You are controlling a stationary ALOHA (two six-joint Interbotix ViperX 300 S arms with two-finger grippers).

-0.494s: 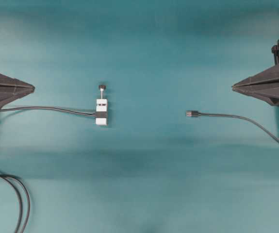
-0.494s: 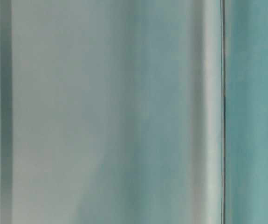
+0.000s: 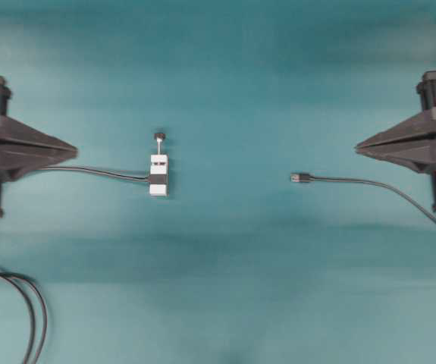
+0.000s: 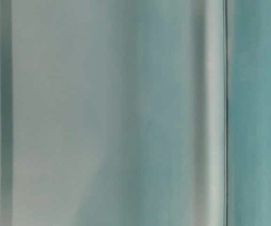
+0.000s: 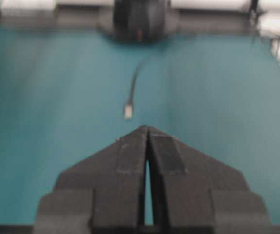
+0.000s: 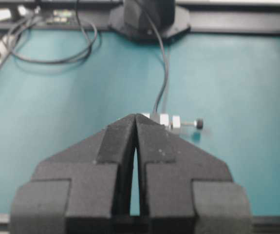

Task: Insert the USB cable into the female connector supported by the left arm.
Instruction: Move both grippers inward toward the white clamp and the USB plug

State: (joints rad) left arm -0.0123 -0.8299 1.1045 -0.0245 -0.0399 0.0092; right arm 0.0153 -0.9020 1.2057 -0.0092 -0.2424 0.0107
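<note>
We see a desk (image 3: 225, 68) covered with a plain teal mat, and the light falls unevenly on it, so that a darker band runs across the lower part in the overhead view. At its far edge, in the left wrist view, there are white blurred shapes (image 5: 28, 5) which we cannot identify. In the table-level view we see mostly pale teal blurred surfaces with a thin dark vertical line (image 4: 225, 113) near the right side.

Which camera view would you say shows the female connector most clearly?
The overhead exterior view: the female connector lies fully visible there, knob and cable included. The right wrist view shows it partly hidden behind the shut right gripper. The left wrist and table-level views do not show it.
</note>
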